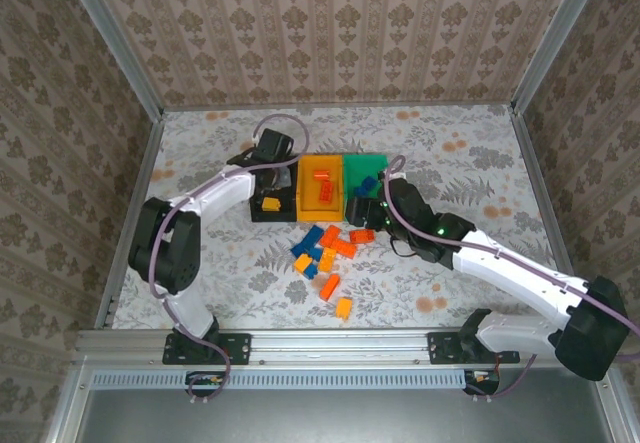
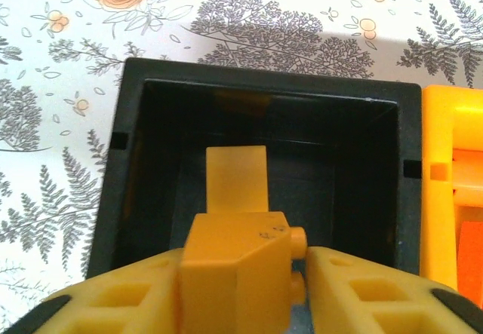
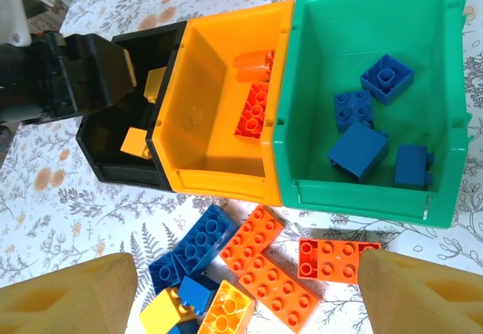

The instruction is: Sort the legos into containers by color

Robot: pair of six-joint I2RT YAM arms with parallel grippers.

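Left gripper (image 2: 245,265) holds a yellow brick (image 2: 230,255) over the black bin (image 2: 264,85); right gripper (image 3: 247,262) gapes wide above the loose pile (image 3: 272,277) (roughly ten bricks unsorted). Four blue bricks (image 3: 366,149) lie in the green bin (image 3: 339,17).

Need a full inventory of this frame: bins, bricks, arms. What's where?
black bin: 1, black, left end of the bin row
yellow brick: 1, yellow, inside the black bin
yellow-orange bin: 1, middle of the row
red-orange bricks: at least 2, in the yellow-orange bin
green bin: 1, right end of the row
blue bricks: 4, in the green bin
loose bricks: about ten, blue, red-orange and yellow, on the table in front of the bins
table: 1, floral pattern
left claw: over the black bin, second yellow brick between its fingers
right claw: open, over the loose bricks
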